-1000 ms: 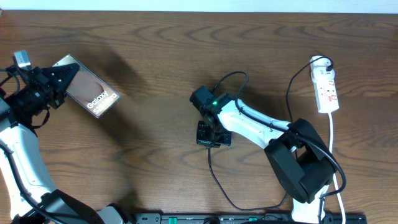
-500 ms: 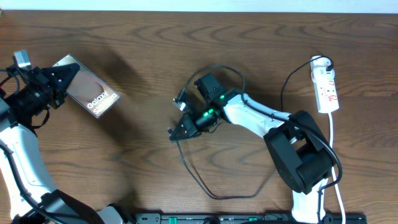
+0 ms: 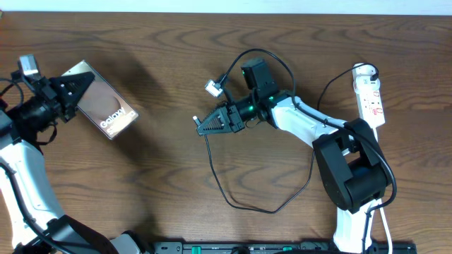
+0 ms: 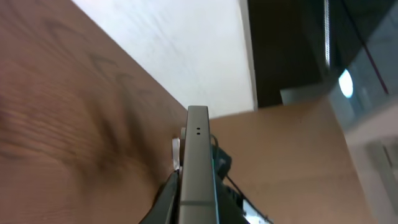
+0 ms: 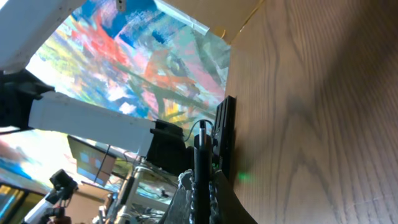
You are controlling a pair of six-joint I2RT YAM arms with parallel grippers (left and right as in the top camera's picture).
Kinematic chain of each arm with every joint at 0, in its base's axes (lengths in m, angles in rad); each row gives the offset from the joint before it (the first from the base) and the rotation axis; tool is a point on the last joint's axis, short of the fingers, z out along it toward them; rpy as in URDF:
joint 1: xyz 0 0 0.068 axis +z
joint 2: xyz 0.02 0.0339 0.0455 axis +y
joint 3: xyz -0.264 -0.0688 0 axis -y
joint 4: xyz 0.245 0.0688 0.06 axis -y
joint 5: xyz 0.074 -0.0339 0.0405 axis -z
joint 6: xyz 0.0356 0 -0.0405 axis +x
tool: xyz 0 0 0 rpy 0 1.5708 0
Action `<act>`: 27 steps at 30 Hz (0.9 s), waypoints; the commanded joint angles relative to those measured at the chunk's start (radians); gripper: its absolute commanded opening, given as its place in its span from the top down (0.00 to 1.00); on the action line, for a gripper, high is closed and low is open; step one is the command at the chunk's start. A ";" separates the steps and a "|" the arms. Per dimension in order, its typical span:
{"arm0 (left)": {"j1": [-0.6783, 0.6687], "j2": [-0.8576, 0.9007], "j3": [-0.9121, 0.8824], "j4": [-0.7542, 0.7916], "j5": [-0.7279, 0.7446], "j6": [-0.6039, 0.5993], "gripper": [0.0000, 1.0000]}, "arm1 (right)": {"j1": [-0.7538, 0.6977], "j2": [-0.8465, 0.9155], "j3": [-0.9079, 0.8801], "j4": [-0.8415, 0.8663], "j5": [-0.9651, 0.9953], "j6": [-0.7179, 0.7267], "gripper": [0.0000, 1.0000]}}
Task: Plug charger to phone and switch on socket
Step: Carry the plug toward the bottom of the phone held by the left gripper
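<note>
The phone [image 3: 107, 111], brownish with white "Galaxy" lettering, is held off the table at the left by my left gripper [image 3: 70, 94], shut on its near end. In the left wrist view its grey edge [image 4: 198, 155] stands between the fingers [image 4: 198, 208]. My right gripper [image 3: 200, 128] points left at mid-table, shut on the charger's plug end. The charger's thin black cable [image 3: 215, 173] trails in a loop below. In the right wrist view the charger [image 5: 200, 152] sits between the fingers [image 5: 201, 186], with the table top seen beyond. The socket [image 3: 371, 99] lies at the far right.
The charger cable loops across the near middle of the table [image 3: 268, 209] and back up toward the socket's rounded end [image 3: 364, 70]. The socket's white cord [image 3: 379, 159] runs down the right edge. A small white camera is mounted on the right arm.
My right gripper lifted from mid-table, swung up and left and now points left at the phone, dragging the charger cable along. The left gripper and phone barely moved.
</note>
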 commanded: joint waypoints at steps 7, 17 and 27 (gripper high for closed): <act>-0.136 -0.014 -0.006 0.024 0.098 0.157 0.93 | 0.101 -0.006 0.006 0.060 -0.039 -0.052 0.99; -0.181 -0.014 -0.006 0.090 0.019 0.147 0.92 | 0.164 -0.006 0.006 0.166 -0.038 -0.016 0.99; -0.183 -0.014 -0.006 0.122 -0.026 0.144 0.93 | 0.174 -0.006 0.006 0.529 -0.038 0.234 0.99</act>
